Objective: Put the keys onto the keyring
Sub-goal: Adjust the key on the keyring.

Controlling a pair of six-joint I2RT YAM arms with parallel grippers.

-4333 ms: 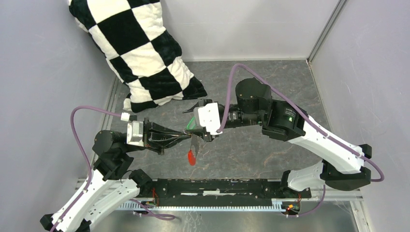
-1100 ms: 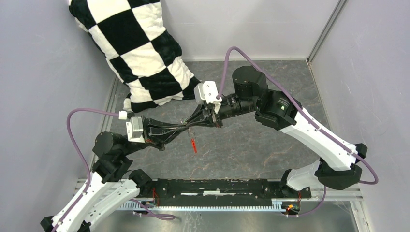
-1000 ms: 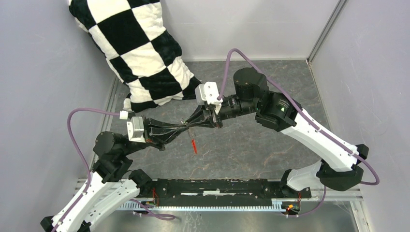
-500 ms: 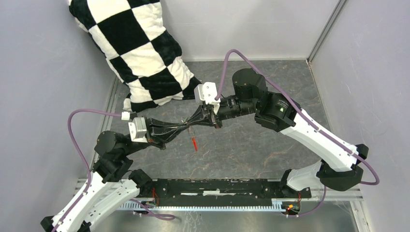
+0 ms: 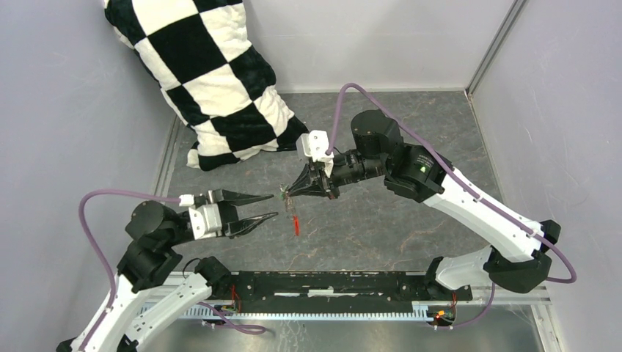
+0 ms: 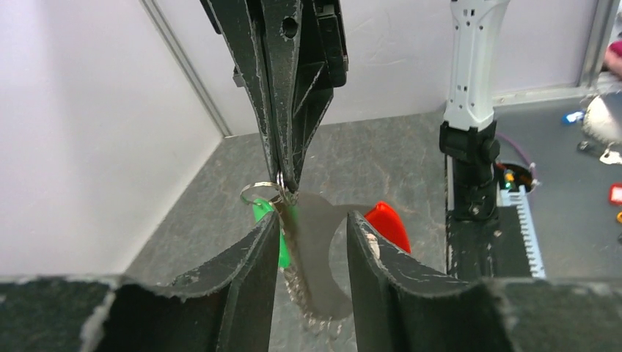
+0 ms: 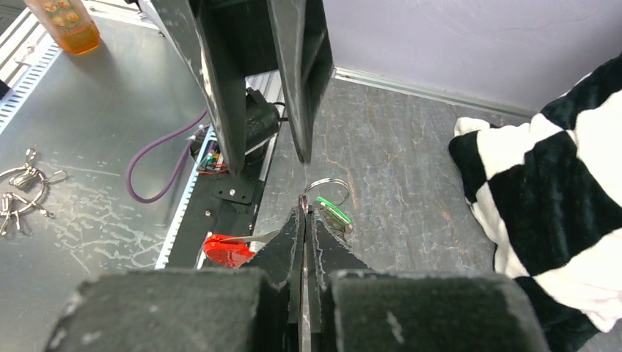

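Observation:
My right gripper is shut on the keyring, a thin silvery ring held above the table. The ring's red tag dangles below it on a flat metal strip. A green-headed key hangs right at the ring, beside the shut fingertips; whether it is threaded on I cannot tell. My left gripper stands open just left of the ring, touching nothing. In the left wrist view the ring, the green key and the red tag hang beyond the open left gripper.
A black-and-white checked pillow leans in the back left corner. Beyond the table's near edge, on a metal surface, stand an orange bottle and a bunch of loose keys. Grey walls close in on three sides.
My left gripper has opened, let go of the ring and drawn back to the left. The right gripper has closed on the ring, and the red tag still hangs below.

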